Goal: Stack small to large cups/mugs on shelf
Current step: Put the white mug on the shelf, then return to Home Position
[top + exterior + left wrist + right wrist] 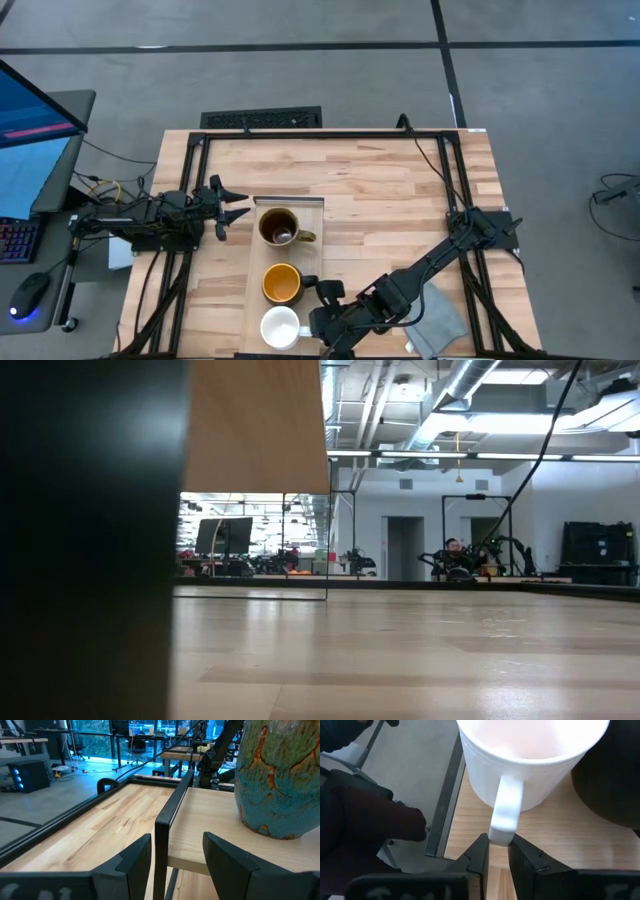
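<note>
White mug [530, 755] sits last in the row on the shelf [255, 300]; right gripper [499, 851] clamps its handle [506, 810], while left gripper [175, 855] waits open beside the brown mug [279, 227]

Three mugs are crowding the shelf [250, 290] in a row: brown mug [279, 227], dark mug [282, 283], white mug [280, 326]. The right gripper [322, 312] is blocking their right side; the left gripper [232, 207] is standing at the shelf's far-left corner. Wide tabletop [380, 200] beyond is lying open.
</note>
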### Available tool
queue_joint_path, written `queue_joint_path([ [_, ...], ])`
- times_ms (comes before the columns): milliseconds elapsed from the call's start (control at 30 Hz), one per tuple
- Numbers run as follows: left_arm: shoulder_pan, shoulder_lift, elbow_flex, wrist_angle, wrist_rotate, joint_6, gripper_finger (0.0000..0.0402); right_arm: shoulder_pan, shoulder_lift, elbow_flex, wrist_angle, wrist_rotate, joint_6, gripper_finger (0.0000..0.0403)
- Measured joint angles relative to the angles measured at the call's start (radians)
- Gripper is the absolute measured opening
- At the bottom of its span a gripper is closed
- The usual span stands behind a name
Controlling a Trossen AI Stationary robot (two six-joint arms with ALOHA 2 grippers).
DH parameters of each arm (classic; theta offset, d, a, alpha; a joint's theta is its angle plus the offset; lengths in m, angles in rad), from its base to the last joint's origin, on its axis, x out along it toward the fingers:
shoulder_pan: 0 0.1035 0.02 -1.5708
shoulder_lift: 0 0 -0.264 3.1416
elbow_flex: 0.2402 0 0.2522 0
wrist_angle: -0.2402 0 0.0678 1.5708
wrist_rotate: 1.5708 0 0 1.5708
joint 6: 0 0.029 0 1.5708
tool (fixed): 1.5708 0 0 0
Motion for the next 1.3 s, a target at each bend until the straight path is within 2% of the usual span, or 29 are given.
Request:
queue_joint_path([
  [333,0.000,0.000,0.000,0.000,0.000,0.000,0.0169,0.000,0.001,0.000,0.000,0.000,0.000,0.0096],
  [933,0.000,0.000,0.000,0.000,0.000,-0.002,0.0169,0.000,0.002,0.001,-0.012,0.000,0.001,0.0182],
  [1133,0.000,0.000,0.000,0.000,0.000,-0.002,0.0169,-0.006,0.002,0.001,-0.103,0.000,0.038,0.0195],
  [1300,0.000,0.000,0.000,0.000,0.000,-0.002,0.0169,-0.006,-0.005,0.001,-0.295,0.012,0.087,0.0199],
])
